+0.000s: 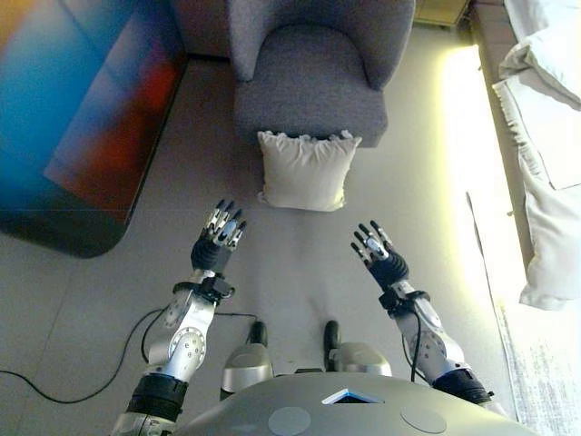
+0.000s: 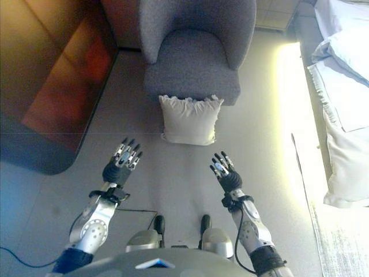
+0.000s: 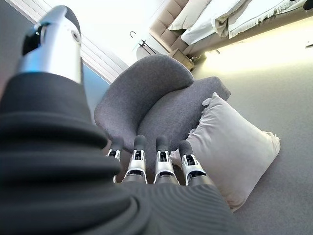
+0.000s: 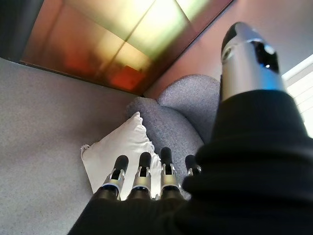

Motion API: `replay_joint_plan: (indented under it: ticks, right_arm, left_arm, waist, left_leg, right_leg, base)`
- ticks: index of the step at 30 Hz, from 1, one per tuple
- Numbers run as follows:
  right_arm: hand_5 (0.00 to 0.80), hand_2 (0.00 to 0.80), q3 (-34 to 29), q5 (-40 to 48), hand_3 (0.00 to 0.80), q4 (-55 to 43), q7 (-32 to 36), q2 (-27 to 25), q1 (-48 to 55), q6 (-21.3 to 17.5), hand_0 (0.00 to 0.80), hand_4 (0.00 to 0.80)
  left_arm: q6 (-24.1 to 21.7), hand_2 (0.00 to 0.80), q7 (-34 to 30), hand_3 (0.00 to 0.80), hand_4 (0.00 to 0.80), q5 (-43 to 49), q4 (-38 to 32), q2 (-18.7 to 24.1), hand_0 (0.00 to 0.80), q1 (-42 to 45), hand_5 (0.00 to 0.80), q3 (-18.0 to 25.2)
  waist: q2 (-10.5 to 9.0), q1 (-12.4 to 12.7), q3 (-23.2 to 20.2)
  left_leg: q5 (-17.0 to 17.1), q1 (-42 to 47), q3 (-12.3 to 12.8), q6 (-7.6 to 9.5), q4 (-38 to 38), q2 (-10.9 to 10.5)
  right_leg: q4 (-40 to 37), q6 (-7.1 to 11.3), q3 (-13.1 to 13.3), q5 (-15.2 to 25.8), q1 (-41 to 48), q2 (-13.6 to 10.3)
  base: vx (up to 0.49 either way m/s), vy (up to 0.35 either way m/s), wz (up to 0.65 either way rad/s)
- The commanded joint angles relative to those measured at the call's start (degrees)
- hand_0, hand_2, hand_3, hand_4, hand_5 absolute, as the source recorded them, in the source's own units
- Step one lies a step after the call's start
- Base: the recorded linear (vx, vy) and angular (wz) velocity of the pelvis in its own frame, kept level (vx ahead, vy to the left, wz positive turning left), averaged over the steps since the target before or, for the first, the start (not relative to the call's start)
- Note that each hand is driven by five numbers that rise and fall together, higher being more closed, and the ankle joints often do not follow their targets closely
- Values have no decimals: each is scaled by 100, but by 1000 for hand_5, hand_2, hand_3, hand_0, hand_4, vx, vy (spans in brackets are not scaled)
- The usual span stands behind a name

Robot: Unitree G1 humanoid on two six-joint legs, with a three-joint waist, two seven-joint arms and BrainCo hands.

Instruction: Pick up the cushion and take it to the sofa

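Observation:
A cream cushion with a frilled top edge stands on the floor, leaning against the front of a grey armchair. My left hand is held out above the floor, short of the cushion and to its left, fingers straight and empty. My right hand hangs at about the same distance on the cushion's right, also open with nothing in it. Both wrist views show the cushion past straight fingers, well apart from them.
A dark glossy cabinet runs along the left. A bed with white bedding lies along the right, with a lit strip of floor beside it. Grey carpet spreads between my hands and the cushion.

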Motion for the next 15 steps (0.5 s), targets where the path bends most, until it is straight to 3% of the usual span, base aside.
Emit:
replay_joint_plan:
  ticks: [1, 4, 10, 13, 15]
  right_arm:
    - [0, 0, -63, 75, 0, -566, 105, 25, 46, -146, 0, 0]
    - [0, 0, -40, 64, 0, -581, 128, 2, 47, -88, 0, 0]
    - [0, 0, -56, 95, 0, -552, 200, -88, 59, 49, 0, 0]
    - [0, 0, -86, 146, 0, -517, 183, -88, 78, -2, 0, 0]
    - [0, 0, -78, 118, 0, -510, 171, -49, 38, -63, 0, 0]
  left_arm:
    - [-307, 0, -103, 0, 0, 185, -362, 154, 0, 30, 0, 69]
    - [-321, 0, -92, 0, 0, 147, -380, 152, 0, 61, 0, 83]
    - [-356, 0, -129, 0, 0, 99, -448, 136, 0, 244, 0, 165]
    - [-263, 0, -178, 0, 0, 75, -437, 153, 0, 218, 0, 181]
    - [-237, 0, -167, 0, 0, 85, -449, 176, 0, 163, 0, 148]
  waist:
    - [-46, 38, -230]
    - [-60, 38, -207]
    - [-115, 128, -101]
    - [-69, 79, -101]
    - [-43, 77, -100]
  left_leg:
    - [-207, -178, 242, -26, 230, 142]
    - [-308, -241, 235, -21, 465, 112]
    - [-658, -570, -54, -16, 1343, -91]
    - [-583, -497, 150, 19, 1177, -55]
    - [-574, -455, 108, 97, 1036, -104]
  right_leg:
    - [64, 393, -83, -78, -13, -207]
    - [74, 392, -38, -60, -28, -242]
    - [177, 356, 255, -32, -47, -310]
    - [248, 425, 164, -52, -14, -397]
    - [365, 496, 108, -87, -59, -502]
  base:
    - [0, 0, 0]
    - [1, 11, -3]
    - [24, 40, -13]
    - [55, 116, -5]
    - [42, 126, 2]
